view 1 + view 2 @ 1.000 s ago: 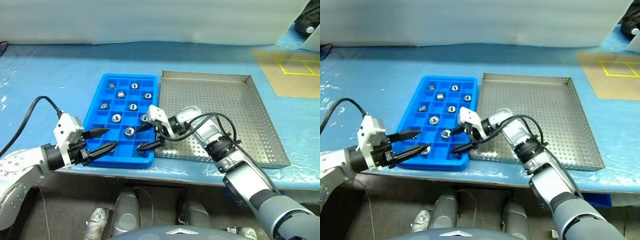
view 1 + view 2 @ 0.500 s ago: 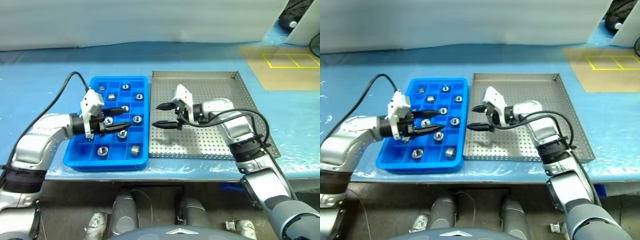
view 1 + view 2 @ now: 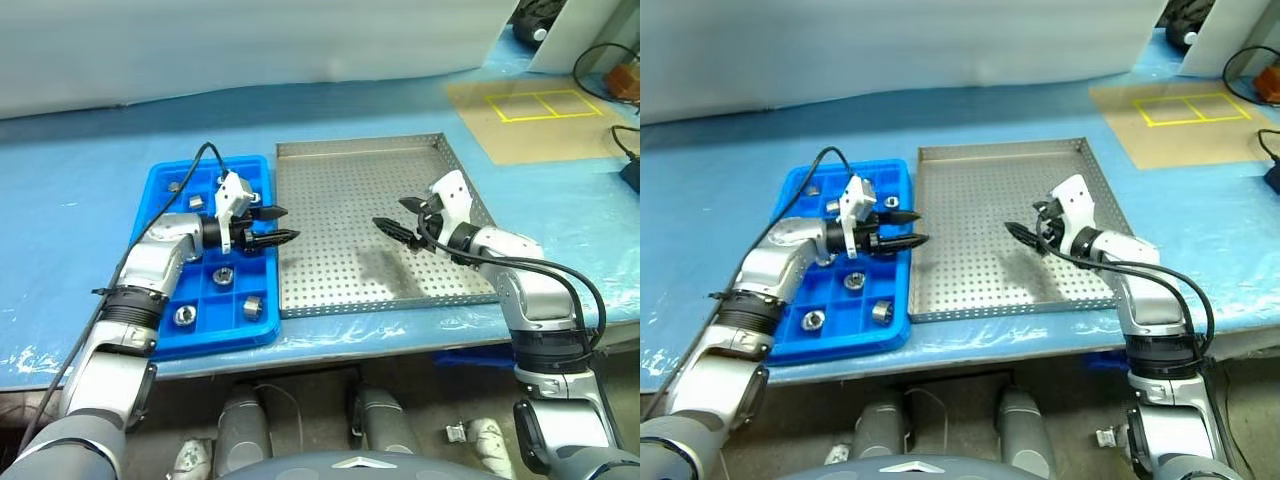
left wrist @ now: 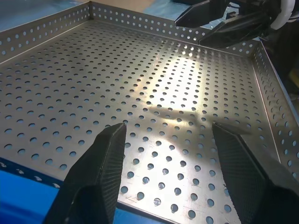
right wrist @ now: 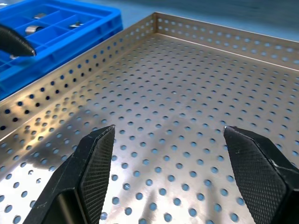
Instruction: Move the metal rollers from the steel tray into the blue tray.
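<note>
Currently both sets of black fingers are spread with nothing between them. Left gripper [image 3: 282, 225] hovers at the seam where the bright blue compartmented plastic tray [image 3: 160, 325] meets the square perforated steel tray [image 3: 340, 215]; right gripper [image 3: 392, 217] hangs over the steel tray's right part. Shiny metal rollers [image 3: 222, 274] sit in blue tray cells. Both trays rest on the blue-covered desk [image 3: 80, 170].

Workshop bench: blue plastic sheeting [image 3: 80, 180], perforated steel tray [image 3: 350, 215], yellow-taped tan mat [image 3: 535, 103].

Head stereo pair looks down over both trays; wrist cameras, low, close, share steel tray [image 4: 154, 93].
</note>
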Robot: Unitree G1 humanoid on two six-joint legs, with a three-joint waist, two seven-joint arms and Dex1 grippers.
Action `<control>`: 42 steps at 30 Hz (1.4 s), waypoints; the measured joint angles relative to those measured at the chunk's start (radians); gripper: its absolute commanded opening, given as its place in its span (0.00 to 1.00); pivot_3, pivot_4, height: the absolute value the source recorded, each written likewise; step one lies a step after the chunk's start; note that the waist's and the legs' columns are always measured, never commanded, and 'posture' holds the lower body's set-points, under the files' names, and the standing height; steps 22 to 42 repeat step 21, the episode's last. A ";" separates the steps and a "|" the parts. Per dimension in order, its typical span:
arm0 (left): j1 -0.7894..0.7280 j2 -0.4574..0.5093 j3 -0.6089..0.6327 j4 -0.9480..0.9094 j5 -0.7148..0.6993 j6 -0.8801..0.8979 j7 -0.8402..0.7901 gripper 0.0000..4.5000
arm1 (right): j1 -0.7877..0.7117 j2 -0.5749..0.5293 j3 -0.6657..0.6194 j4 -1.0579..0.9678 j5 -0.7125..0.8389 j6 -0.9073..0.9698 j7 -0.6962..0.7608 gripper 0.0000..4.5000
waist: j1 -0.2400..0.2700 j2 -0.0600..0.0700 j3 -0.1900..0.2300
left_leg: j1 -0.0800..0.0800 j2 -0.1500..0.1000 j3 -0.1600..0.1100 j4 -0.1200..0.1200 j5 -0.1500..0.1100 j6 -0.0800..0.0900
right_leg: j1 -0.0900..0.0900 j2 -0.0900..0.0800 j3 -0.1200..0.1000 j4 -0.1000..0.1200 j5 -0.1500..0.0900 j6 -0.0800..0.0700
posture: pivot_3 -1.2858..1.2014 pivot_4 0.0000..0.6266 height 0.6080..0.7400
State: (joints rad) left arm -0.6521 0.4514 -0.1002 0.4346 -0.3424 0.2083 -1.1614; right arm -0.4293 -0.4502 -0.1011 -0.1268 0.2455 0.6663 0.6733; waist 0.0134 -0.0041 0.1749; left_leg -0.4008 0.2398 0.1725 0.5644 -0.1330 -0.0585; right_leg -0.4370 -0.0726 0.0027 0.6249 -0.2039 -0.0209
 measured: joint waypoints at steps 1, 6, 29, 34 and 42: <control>0.000 -0.005 0.000 0.005 0.008 -0.010 -0.003 0.69 | 0.000 0.002 -0.005 -0.003 0.004 0.000 -0.012 0.85 | 0.000 0.000 0.000 | 0.000 0.000 0.000 0.000 0.000 0.000 | 0.000 0.000 0.000 0.000 0.000 0.000 | 0.39 0.24 1.00; 0.000 -0.019 0.012 0.036 0.023 -0.043 0.022 0.69 | -0.004 0.021 0.001 -0.003 0.009 -0.002 -0.048 0.85 | 0.003 0.000 0.000 | 0.000 0.000 0.000 0.000 0.000 0.001 | 0.001 0.000 0.000 0.000 0.000 0.000 | 0.40 0.24 1.00; 0.073 -0.019 0.083 -0.058 0.016 -0.044 0.124 0.69 | -0.057 0.021 0.050 0.092 0.007 -0.055 -0.039 0.85 | 0.011 0.000 0.000 | 0.000 0.000 0.000 0.000 -0.001 0.001 | 0.001 -0.001 -0.001 -0.001 0.000 0.000 | 0.44 0.24 1.00; 0.073 -0.019 0.083 -0.058 0.016 -0.044 0.124 0.69 | -0.057 0.021 0.050 0.092 0.007 -0.055 -0.039 0.85 | 0.011 0.000 0.000 | 0.000 0.000 0.000 0.000 -0.001 0.001 | 0.001 -0.001 -0.001 -0.001 0.000 0.000 | 0.44 0.24 1.00; 0.073 -0.019 0.083 -0.058 0.016 -0.044 0.124 0.69 | -0.057 0.021 0.050 0.092 0.007 -0.055 -0.039 0.85 | 0.011 0.000 0.000 | 0.000 0.000 0.000 0.000 -0.001 0.001 | 0.001 -0.001 -0.001 -0.001 0.000 0.000 | 0.44 0.24 1.00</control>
